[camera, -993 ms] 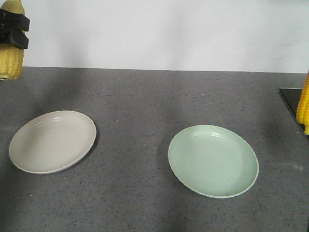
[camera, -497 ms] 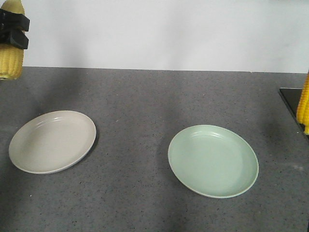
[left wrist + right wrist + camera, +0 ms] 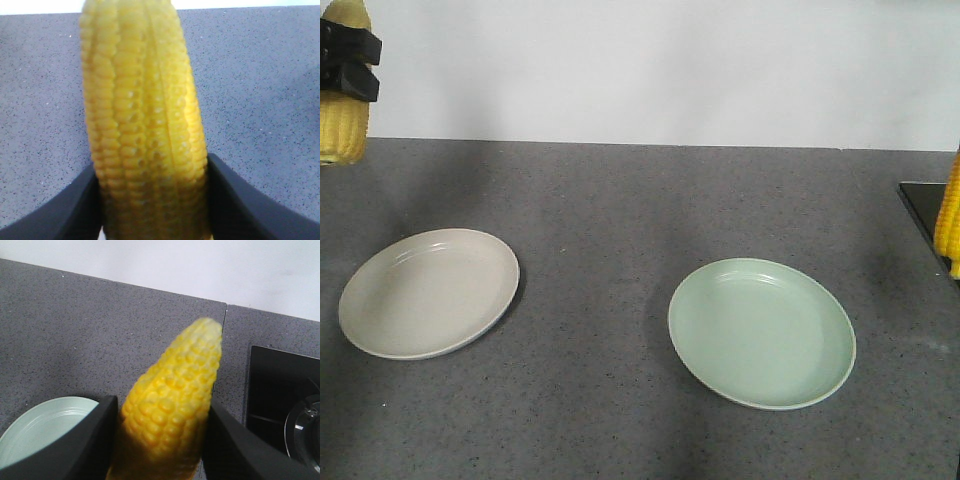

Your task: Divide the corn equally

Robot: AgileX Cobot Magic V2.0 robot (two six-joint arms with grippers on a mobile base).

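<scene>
No legible text, label, brand, number or sign appears in any view; the corn cobs, plates, grippers and countertop carry no readable markings.

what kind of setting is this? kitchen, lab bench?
Likely a kitchen counter, possibly a mock-up. Signs: a speckled grey stone-look countertop against a plain white wall, a black cooktop set into it at the right edge, and two empty plates, beige and pale green.
</scene>
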